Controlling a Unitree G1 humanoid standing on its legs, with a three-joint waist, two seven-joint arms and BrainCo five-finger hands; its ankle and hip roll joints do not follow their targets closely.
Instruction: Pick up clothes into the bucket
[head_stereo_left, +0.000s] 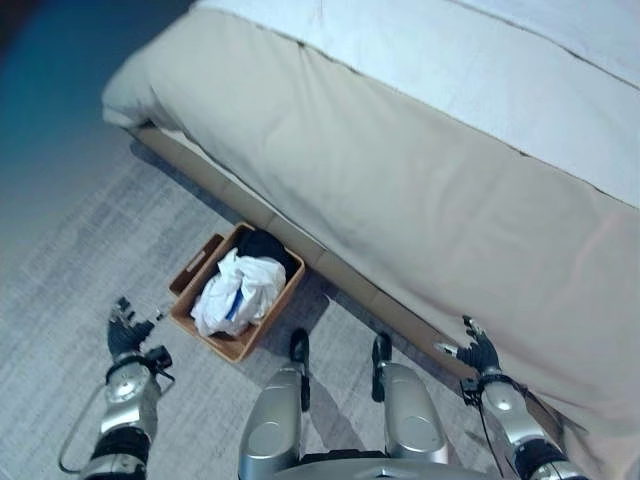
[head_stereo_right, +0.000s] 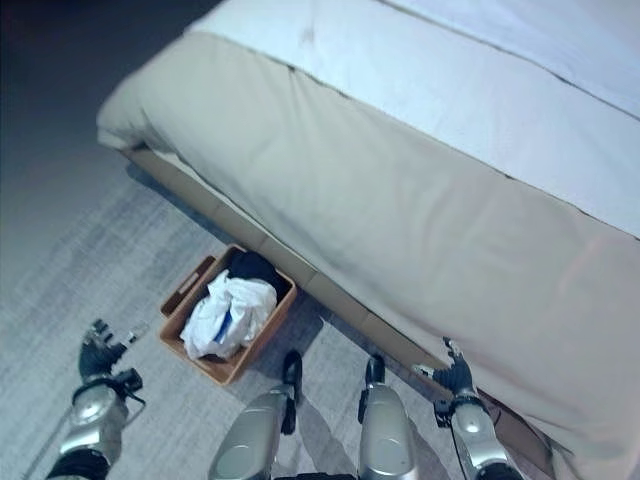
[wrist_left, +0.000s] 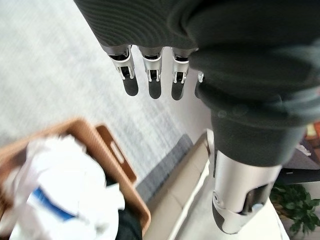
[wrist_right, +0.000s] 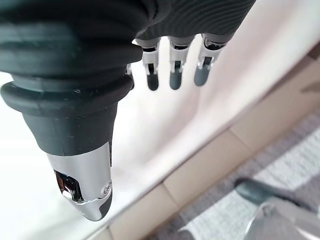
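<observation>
A brown wooden basket (head_stereo_left: 236, 345) sits on a grey carpet (head_stereo_left: 70, 270), right beside the base of a large bed (head_stereo_left: 420, 190) draped in a beige cover with white bedding on top. The basket serves as the bucket here, and it already holds clothes: a crumpled white garment (head_stereo_left: 240, 290) with a patch of blue fills most of it, and a dark garment (head_stereo_left: 265, 245) lies at the end nearest the bed. No other loose clothing can be seen on the carpet or on the bed, so the task looks finished or very nearly so, as far as these views reach. The robot's left hand (head_stereo_left: 125, 330) hangs above the carpet just to the left of the basket, apart from it, with fingers straight and relaxed and nothing held; its wrist view looks down on the basket and the white garment. The right hand (head_stereo_left: 478, 350) hangs near the bed's side, well apart from the basket, its fingers likewise straight, loosely spread and empty. If anything remains, it would be a check for clothes lying outside these views.
</observation>
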